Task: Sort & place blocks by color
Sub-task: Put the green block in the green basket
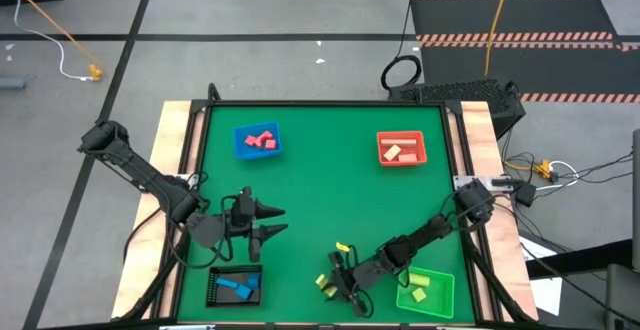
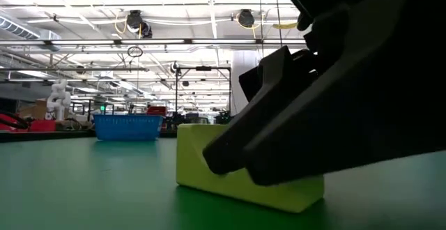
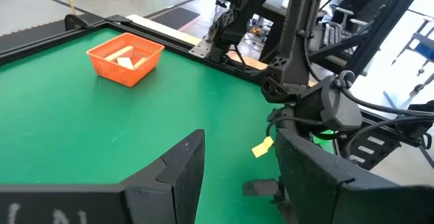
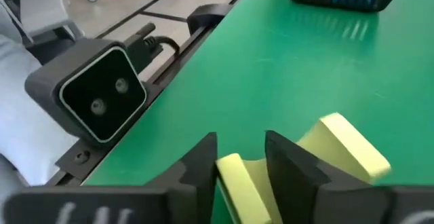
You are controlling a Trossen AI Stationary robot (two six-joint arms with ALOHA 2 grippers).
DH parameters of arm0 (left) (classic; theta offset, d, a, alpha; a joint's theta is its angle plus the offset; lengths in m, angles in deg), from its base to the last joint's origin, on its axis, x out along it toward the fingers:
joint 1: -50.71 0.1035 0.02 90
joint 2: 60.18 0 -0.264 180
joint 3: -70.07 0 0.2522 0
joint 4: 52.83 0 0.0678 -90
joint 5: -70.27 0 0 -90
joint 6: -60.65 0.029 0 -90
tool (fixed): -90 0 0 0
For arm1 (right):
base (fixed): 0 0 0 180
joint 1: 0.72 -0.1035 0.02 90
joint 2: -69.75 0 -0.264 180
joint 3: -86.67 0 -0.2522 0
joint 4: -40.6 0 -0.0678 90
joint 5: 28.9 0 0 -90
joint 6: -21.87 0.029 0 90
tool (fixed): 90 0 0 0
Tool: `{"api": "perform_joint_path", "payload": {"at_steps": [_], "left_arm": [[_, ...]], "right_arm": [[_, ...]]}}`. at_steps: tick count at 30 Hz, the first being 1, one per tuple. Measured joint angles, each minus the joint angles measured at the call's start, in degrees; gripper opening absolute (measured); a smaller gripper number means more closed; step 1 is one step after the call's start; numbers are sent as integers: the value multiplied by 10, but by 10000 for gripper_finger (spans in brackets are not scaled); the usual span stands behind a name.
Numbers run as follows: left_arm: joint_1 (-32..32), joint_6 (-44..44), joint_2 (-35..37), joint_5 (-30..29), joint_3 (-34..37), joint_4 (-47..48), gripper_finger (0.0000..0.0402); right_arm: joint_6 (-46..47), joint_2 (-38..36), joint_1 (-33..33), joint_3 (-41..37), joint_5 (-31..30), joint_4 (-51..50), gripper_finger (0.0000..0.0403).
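Observation:
Near the table's front edge a yellow arch-like block lies on the green table, and my right gripper is shut on it. A smaller yellow block lies just beyond it. My left gripper hovers open left of centre, beyond the black tray that holds blue blocks, and has nothing between its fingers. Pink-red blocks lie in the blue tray. Cream blocks lie in the red tray, and yellow ones in the green tray. My right gripper pinches one leg of the yellow block between its two fingers. One finger stands in the gap between that leg and the rest of the block. The fingers come from the table's right, slanting slightly down. The block's underside rests on the table.
A small camera box sits at the table's near edge, just ahead of my right gripper. The four trays stand toward the table's corners, and the middle between them is bare green. Wooden rails run along the table's left and right sides.

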Motion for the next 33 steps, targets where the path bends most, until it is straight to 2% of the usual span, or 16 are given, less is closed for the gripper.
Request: {"api": "perform_joint_path", "payload": {"at_steps": [7, 14, 21, 30, 33], "left_arm": [[0, 0, 0, 0, 0, 0, 182], [0, 0, 0, 0, 0, 1, 182], [0, 5, -1, 0, 0, 13, 182], [-2, 17, -80, 6, 1, 31, 182], [-2, 11, -110, 6, 1, 21, 182]], "right_arm": [[-3, -1, 9, 1, -3, 1, 32], [6, -19, 10, -1, 0, -13, 32], [-21, -97, 10, -3, 2, -85, 24], [-67, -219, 10, -2, -71, -223, 24], [-12, -259, 8, -2, -89, -295, 24]]}}
